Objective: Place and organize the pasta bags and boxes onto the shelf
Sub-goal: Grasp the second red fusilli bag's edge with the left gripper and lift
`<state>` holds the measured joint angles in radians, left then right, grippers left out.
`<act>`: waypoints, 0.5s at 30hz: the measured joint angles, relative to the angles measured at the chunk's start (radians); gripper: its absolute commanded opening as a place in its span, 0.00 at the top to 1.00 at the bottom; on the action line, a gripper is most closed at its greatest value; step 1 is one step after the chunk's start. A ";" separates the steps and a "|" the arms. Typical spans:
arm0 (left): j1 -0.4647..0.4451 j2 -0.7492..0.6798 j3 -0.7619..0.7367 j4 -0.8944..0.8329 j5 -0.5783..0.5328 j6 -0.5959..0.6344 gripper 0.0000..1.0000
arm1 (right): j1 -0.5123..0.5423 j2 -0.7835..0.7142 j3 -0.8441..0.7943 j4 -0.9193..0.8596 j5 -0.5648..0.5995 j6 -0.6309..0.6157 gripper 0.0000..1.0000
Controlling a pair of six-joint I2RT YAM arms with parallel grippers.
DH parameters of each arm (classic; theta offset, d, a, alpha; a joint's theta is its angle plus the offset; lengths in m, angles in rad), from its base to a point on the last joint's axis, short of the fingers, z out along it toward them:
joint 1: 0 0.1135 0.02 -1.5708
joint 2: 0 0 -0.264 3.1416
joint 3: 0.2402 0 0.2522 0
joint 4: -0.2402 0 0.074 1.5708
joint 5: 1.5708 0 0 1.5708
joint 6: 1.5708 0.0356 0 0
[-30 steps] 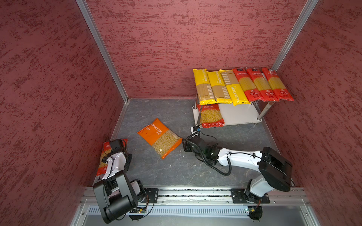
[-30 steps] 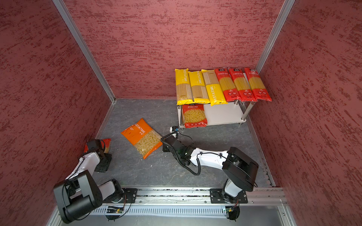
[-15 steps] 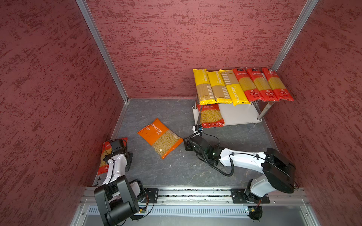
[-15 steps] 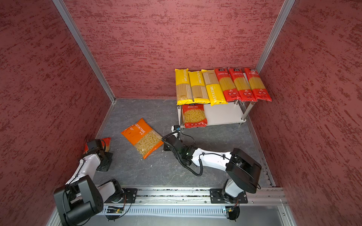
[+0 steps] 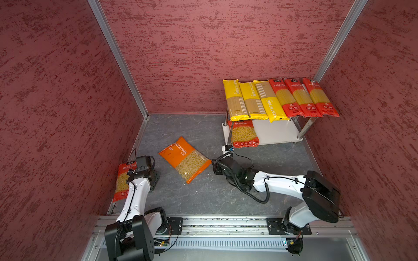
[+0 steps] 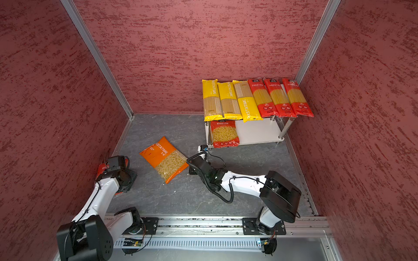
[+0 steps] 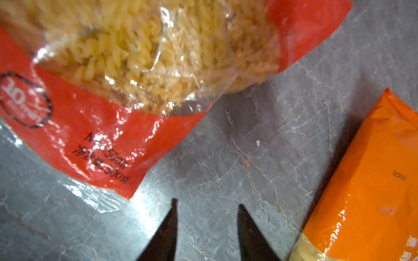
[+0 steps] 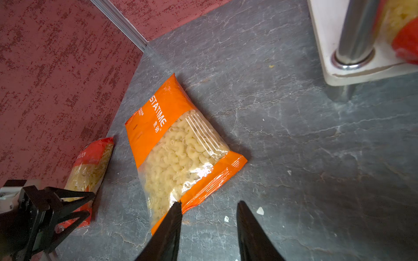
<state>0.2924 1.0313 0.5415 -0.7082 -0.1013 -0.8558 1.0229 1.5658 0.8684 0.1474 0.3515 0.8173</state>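
Red textured walls [image 5: 203,56] box in a grey marbled floor [image 5: 203,198], the shelf [image 5: 277,133] in its far right corner — six spaghetti packs [image 5: 273,99] across the top board, one red bag [image 5: 244,134] on the lower. The left gripper [image 7: 207,202] hangs low by the left wall, jaws parted and empty, just beside a second red bag [image 5: 122,180]; the right gripper [image 8: 210,202], also parted and empty, points at the orange bag [image 5: 184,159] between them.

I see six spaghetti packs [image 5: 274,99] across the top tier of the shelf [image 5: 277,133], one short-pasta pack [image 5: 243,135] below at its left end, a macaroni pack [image 5: 185,159] on the surface [image 5: 203,198], and a fusilli pack [image 5: 121,182] seemingly touching the left wall [image 5: 67,135].
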 measured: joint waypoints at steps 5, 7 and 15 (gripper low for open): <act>-0.002 0.094 0.000 -0.002 0.005 0.019 0.37 | 0.000 0.027 0.020 0.004 -0.010 -0.031 0.58; -0.018 0.099 0.005 -0.008 0.001 0.026 0.37 | 0.000 0.077 0.072 0.002 -0.034 -0.053 0.58; -0.025 0.089 0.092 -0.031 -0.080 0.122 0.26 | 0.012 0.344 0.368 0.006 -0.216 -0.109 0.58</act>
<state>0.2672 1.1198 0.6334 -0.7391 -0.1818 -0.7334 1.0351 1.9102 1.2362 0.1535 0.1356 0.7082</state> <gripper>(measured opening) 0.730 0.420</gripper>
